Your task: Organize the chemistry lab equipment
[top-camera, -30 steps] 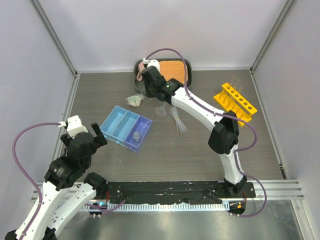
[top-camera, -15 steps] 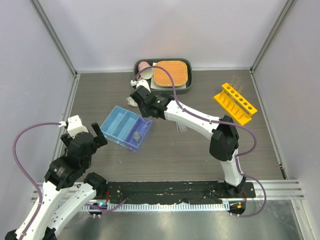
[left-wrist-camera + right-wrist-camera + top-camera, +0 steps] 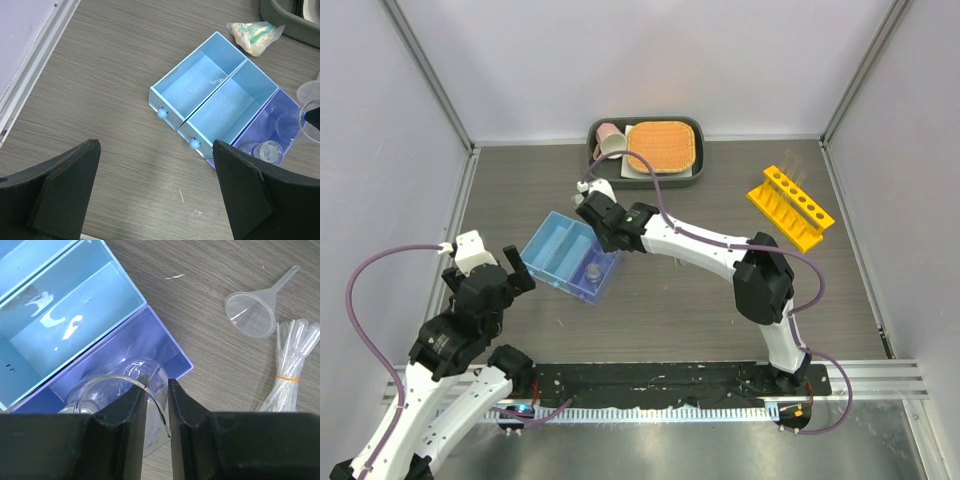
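Note:
The blue three-compartment tray [image 3: 542, 250] lies left of centre, seen close in the left wrist view [image 3: 184, 62]. My right gripper [image 3: 605, 232] is shut on the rim of a clear beaker [image 3: 125, 390], holding it over the tray's purple end compartment [image 3: 170, 340]. A small clear flask [image 3: 267, 151] lies in that compartment. My left gripper [image 3: 157, 195] stands wide open with nothing in it, over bare table just front-left of the tray. A clear funnel [image 3: 252, 310] and a banded bundle of pipettes [image 3: 292, 360] lie to the right of the tray. The yellow rack [image 3: 790, 207] stands far right.
A dark tray [image 3: 692, 172] at the back wall holds the orange mat [image 3: 662, 146] and pink mug [image 3: 610, 140]. A crumpled packet [image 3: 252, 36] lies behind the blue tray. The enclosure's walls close in the left, right and back.
My right arm has swung from beside the dark tray forward and left, carrying the beaker over the blue tray's purple compartment. The left arm has not moved.

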